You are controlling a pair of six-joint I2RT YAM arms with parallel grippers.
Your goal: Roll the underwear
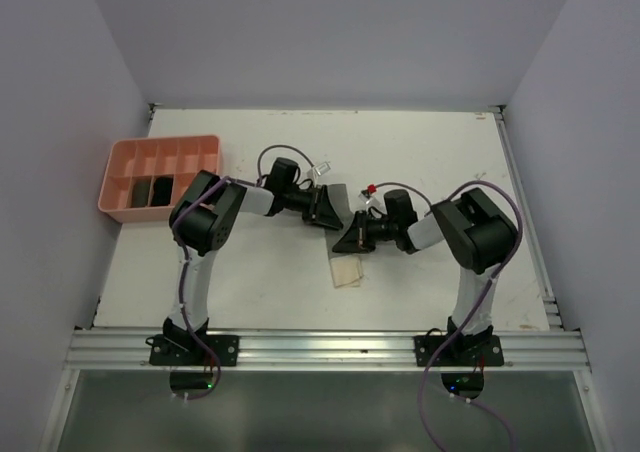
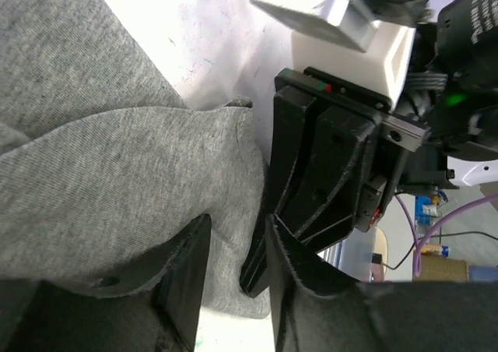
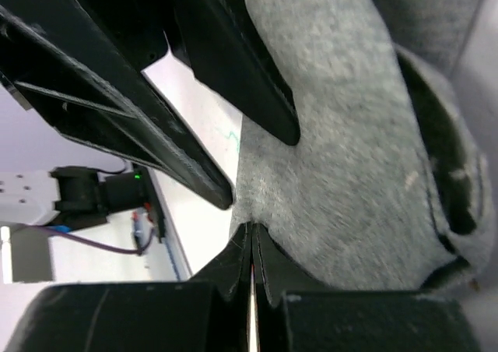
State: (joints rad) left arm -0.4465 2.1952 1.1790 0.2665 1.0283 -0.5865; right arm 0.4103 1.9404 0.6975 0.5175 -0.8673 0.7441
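**Two grippers crowd one hem**

The white table [image 1: 420,152] carries a pink plastic compartment tray [image 1: 118,187] well off beyond the left gripper [image 2: 237,235]. Soft grey-beige knit underwear [image 2: 117,188] lies beneath both grippers. The left gripper stands half-parted and empty over the cloth. The right gripper [image 3: 250,239], just beside it, is closed tight at the hem; whether fabric is nipped I cannot tell. A thin pinch could slip mid-roll, and fingers this close may collide
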